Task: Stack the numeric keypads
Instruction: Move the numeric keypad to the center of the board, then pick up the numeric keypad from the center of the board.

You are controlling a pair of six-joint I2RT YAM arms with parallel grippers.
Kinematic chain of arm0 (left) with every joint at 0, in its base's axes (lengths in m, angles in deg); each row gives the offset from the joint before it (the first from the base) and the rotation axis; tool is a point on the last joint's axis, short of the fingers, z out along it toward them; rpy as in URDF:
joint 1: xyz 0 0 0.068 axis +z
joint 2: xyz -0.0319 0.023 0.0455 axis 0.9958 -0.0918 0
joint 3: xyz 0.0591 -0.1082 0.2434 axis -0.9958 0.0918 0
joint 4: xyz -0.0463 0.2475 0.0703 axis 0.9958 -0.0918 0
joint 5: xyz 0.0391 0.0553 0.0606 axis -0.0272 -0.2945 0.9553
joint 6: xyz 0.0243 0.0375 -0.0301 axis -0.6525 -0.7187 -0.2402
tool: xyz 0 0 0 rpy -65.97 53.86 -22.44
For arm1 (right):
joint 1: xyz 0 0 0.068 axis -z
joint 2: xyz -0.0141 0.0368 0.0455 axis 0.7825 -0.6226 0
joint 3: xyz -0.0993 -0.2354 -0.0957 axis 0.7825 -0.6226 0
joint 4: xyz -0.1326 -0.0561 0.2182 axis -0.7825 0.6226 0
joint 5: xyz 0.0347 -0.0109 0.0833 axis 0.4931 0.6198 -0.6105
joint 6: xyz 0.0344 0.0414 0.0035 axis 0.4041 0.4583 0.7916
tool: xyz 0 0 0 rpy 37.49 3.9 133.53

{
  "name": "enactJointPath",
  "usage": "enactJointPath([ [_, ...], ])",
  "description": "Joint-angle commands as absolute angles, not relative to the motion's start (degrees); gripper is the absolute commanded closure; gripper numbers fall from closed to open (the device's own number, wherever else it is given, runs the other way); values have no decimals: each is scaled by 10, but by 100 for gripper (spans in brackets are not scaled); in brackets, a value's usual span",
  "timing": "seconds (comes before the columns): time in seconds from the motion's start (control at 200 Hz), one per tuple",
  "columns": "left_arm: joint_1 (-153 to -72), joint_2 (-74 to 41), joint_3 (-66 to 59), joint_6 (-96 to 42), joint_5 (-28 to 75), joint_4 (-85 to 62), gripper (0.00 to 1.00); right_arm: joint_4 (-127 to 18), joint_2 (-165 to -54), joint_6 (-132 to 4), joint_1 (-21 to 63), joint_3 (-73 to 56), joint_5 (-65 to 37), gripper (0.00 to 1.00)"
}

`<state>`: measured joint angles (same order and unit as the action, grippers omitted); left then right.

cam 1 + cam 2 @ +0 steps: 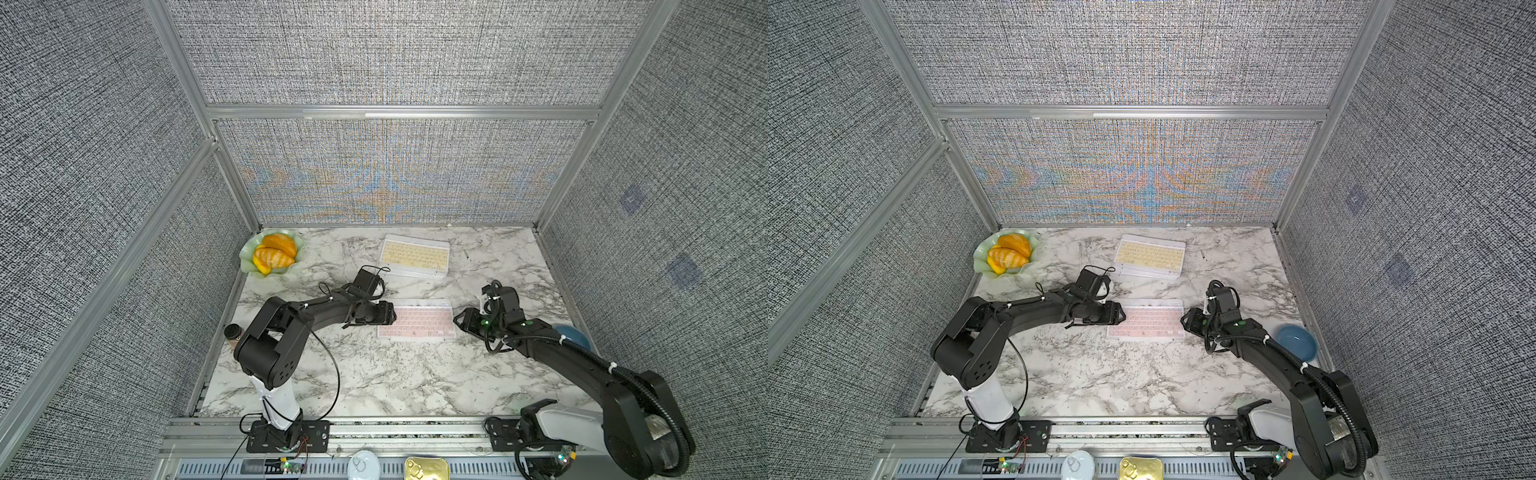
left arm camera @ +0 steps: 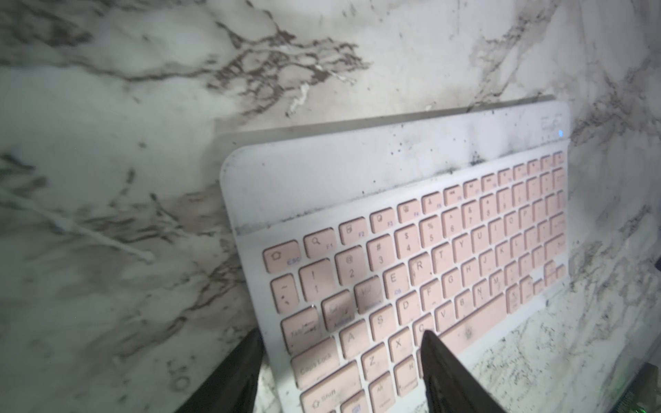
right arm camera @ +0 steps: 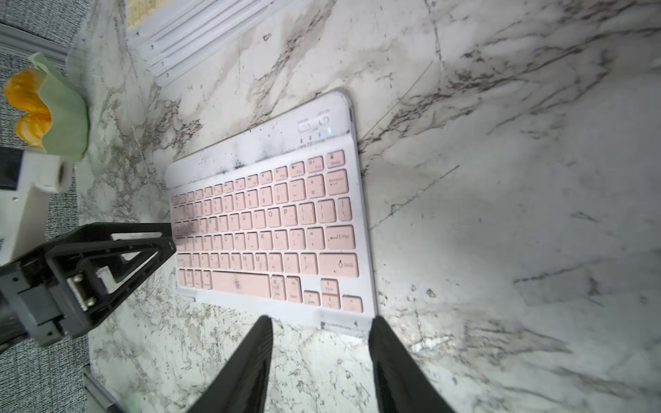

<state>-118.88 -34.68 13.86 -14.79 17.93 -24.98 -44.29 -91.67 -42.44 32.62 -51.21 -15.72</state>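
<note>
Pink keys fill the smudged white frame of the pink keypad. The left gripper straddles its left edge. The right gripper hangs spread and empty at its right.

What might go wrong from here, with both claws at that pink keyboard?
The left gripper straddles just one short edge of the pink keypad; lifted from there, the thin board may tilt or slip. The right gripper is open near the opposite end, so it gives no support yet. The stack at the back looks stepped, so another keypad may land askew.
</note>
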Motion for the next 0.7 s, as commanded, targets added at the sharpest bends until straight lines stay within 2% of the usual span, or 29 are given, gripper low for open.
enactJointPath([
  [0.0, -1189, -341, 142, -134, 171, -242, 30, -407, -927, -448, 325, -496, -126, 51],
  [0.395, -1191, -346, 154, -121, 178, -216, 30, -386, -1058, -518, 325, -410, -95, 51],
  [0.69, -1196, -349, 160, -113, 189, -218, 30, -430, -1121, -519, 325, -406, -113, 52],
])
